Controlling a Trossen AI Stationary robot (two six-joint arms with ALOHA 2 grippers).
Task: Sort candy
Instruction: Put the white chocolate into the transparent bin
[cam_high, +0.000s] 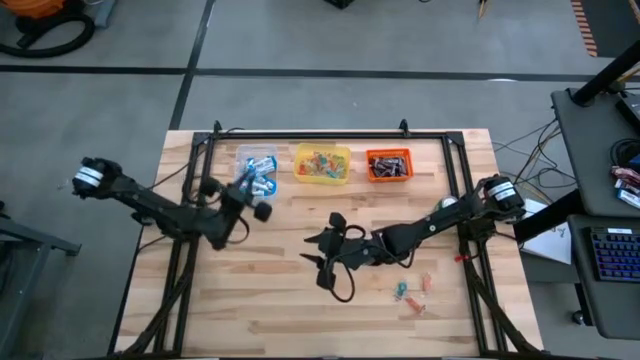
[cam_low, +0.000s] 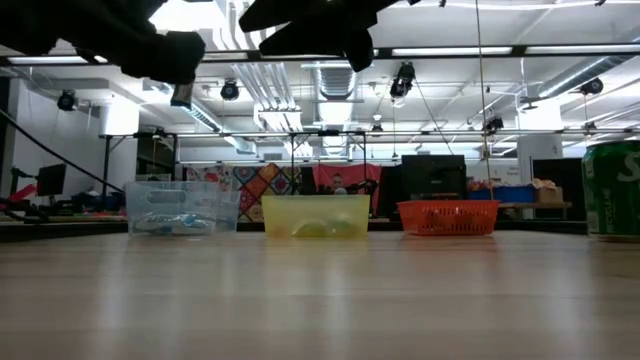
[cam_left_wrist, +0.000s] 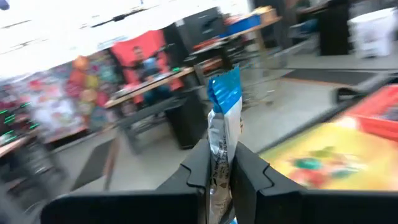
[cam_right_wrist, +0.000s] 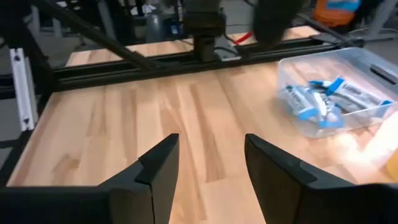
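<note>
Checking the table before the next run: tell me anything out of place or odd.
A few small candies lie loose on the table near the right arm, outside the three tubs. The left gripper holds a blue-and-white candy; the right gripper is open and empty. Nothing spilled or damaged.

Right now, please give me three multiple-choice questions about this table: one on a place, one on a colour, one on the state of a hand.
1. Where do the loose candies lie?
A. near the right arm
B. inside the orange tub
C. under the left arm

2. What colour is the middle tub?
A. clear
B. yellow
C. orange

3. What is the left hand doing?
A. standing open
B. shut on nothing
C. gripping a blue-and-white candy

Answers: 1 A, the high view shows them there; 2 B, between clear and orange; 3 C, the wrapper sticks out between its fingers.
</note>
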